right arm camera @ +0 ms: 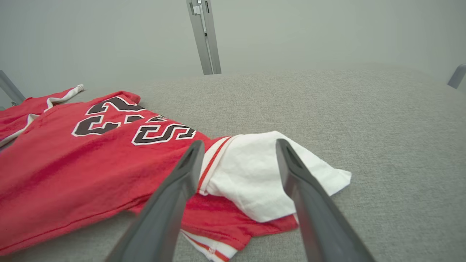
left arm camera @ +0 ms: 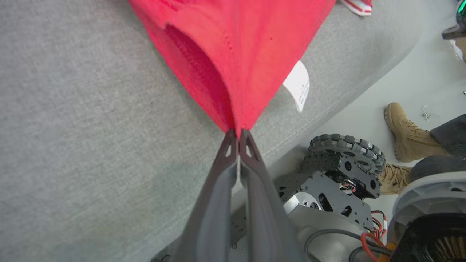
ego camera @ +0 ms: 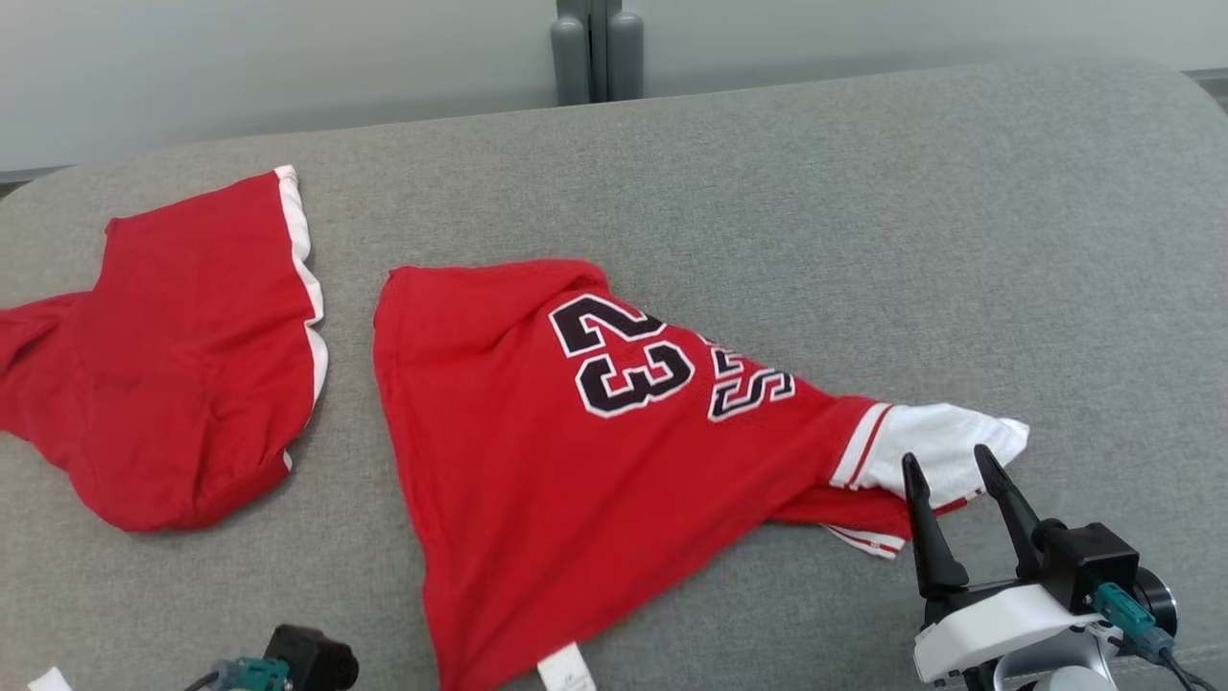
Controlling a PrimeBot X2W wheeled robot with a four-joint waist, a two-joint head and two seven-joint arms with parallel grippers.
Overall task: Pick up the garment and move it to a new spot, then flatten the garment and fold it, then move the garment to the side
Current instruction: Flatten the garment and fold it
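Note:
The garment is a red jersey with a black "23", lying crumpled on the grey padded surface. Its white sleeve points right. My right gripper hovers open just in front of that sleeve, and in the right wrist view its fingers straddle the white sleeve without closing. In the left wrist view my left gripper is shut on the near corner of the garment, which stretches taut away from the tips. The dark end of my left arm shows at the bottom edge.
A second red garment with white trim lies at the left. A white label hangs at the jersey's near hem. Past the surface's front edge are my wheeled base and a person's tan boot. Grey posts stand behind.

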